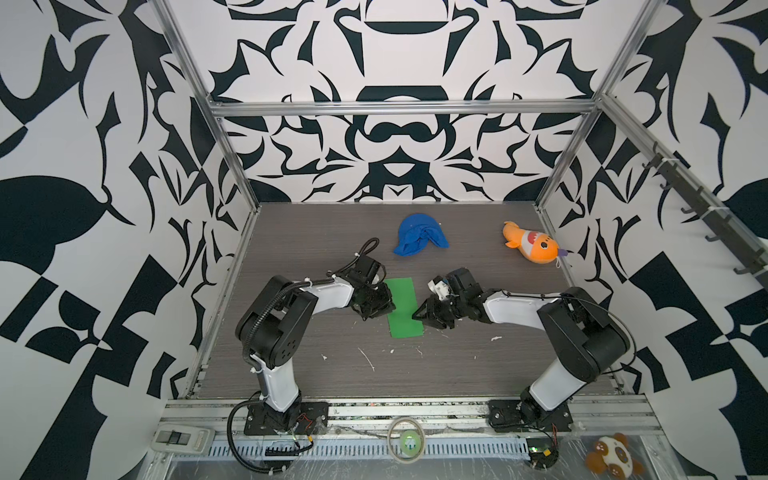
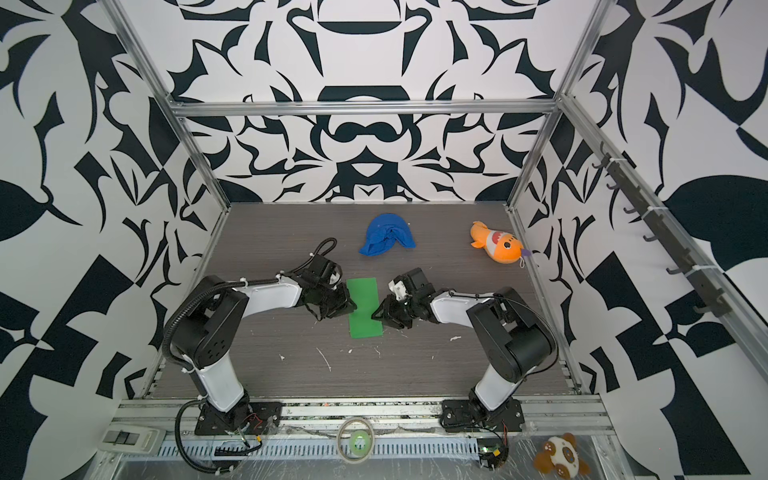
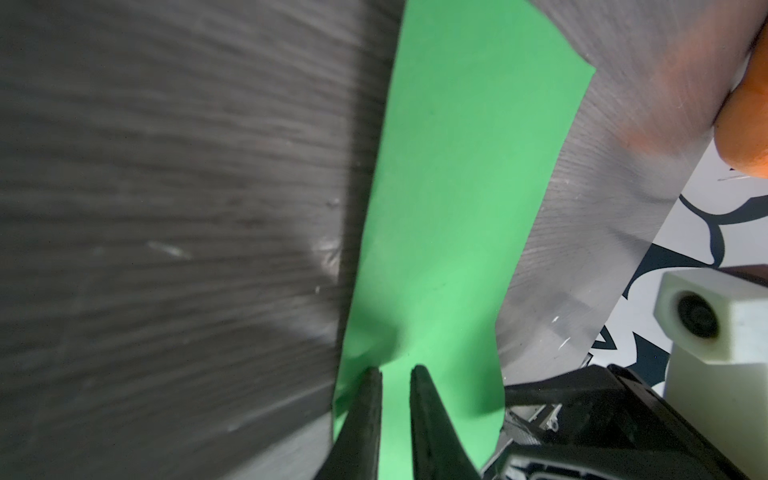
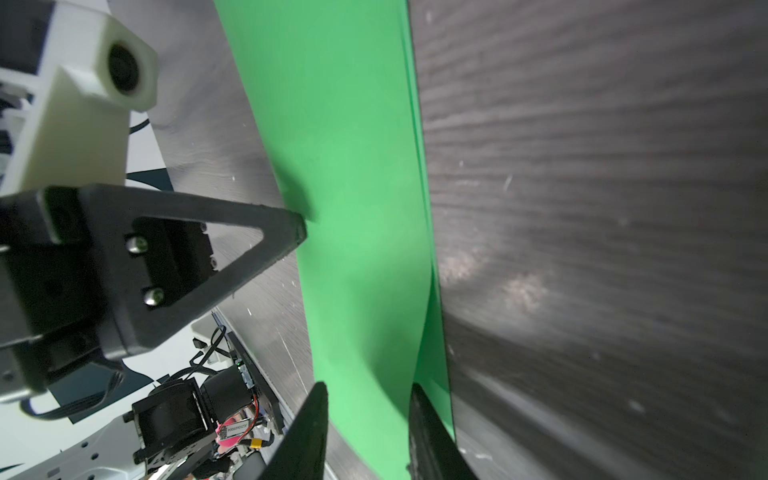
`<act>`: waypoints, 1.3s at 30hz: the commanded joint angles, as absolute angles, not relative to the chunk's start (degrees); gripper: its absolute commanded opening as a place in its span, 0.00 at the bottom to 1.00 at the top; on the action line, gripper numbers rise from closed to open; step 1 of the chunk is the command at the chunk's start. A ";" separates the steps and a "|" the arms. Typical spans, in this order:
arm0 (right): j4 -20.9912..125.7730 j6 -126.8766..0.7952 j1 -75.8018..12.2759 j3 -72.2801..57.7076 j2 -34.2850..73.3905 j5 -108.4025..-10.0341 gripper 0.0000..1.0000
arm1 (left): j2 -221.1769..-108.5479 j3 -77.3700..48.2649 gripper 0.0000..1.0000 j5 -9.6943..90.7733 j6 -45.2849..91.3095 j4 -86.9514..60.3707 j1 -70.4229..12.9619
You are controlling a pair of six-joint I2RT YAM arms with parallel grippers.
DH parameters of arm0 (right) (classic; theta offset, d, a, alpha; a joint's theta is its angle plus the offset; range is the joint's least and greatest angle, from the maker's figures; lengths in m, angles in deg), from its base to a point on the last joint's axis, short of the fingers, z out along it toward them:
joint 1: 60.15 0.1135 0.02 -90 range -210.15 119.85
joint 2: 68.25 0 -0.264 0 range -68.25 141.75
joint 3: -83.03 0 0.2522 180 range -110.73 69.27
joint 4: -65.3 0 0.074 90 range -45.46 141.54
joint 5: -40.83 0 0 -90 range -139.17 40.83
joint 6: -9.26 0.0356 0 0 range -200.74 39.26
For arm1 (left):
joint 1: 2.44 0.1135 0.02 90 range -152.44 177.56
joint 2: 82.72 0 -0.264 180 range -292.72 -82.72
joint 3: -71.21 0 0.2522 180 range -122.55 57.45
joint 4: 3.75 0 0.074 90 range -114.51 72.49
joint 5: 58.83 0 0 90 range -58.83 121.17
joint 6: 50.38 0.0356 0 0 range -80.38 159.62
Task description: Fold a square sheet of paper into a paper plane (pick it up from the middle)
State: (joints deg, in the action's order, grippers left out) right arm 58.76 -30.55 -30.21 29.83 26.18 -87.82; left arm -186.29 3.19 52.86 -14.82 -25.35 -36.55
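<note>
Bright green paper sheet: lies flat on the dark wood-grain table, directly between my two grippers. It is a long narrow rectangle, not a square. Two layers show along the edge by my right fingertips, so I judge the first half-fold done.

My left gripper: jaws narrow, a slim gap between them, tips down on the near long edge of the sheet. Green shows through the gap; nothing is pinched that I can see.

My right gripper: jaws moderately apart, tips over the opposite long edge, where the layers part slightly. Whether a tip sits between the layers I cannot tell.

Well beyond both hands: crumpled blue cloth lump. Out past my right wrist: orange plush fish. Neither touches the sheet.

Progress, my reading: early. No diagonal nose folds, no point, no wing creases, no centre ridge standing. All of that is left.
</note>
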 commanded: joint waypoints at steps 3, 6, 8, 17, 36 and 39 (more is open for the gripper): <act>66.03 -28.84 -30.25 30.13 26.62 -90.75 0.38 | -189.46 3.92 0.18 49.71 -14.35 -29.68 -36.72; 65.93 -27.39 -30.22 30.56 27.11 -91.27 0.34 | -189.16 4.09 0.18 49.54 -14.35 -29.81 -36.72; 65.41 -26.49 -30.18 31.57 26.65 -91.12 0.33 | -188.98 4.19 0.18 49.37 -14.36 -29.77 -36.72; 64.61 -25.37 -30.18 35.46 23.48 -89.67 0.31 | -188.53 4.10 0.18 49.19 -14.28 -29.81 -36.72; 69.44 -18.07 -29.65 38.13 23.83 -89.07 0.21 | -188.28 3.92 0.18 49.26 -14.34 -29.73 -36.72; 70.20 -17.16 -29.57 38.15 24.28 -89.31 0.20 | -188.07 3.88 0.18 49.19 -14.38 -29.73 -36.72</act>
State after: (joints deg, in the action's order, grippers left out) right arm 68.14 -19.03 -29.95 38.02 24.15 -89.39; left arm -186.40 3.04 52.91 -14.55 -25.43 -36.55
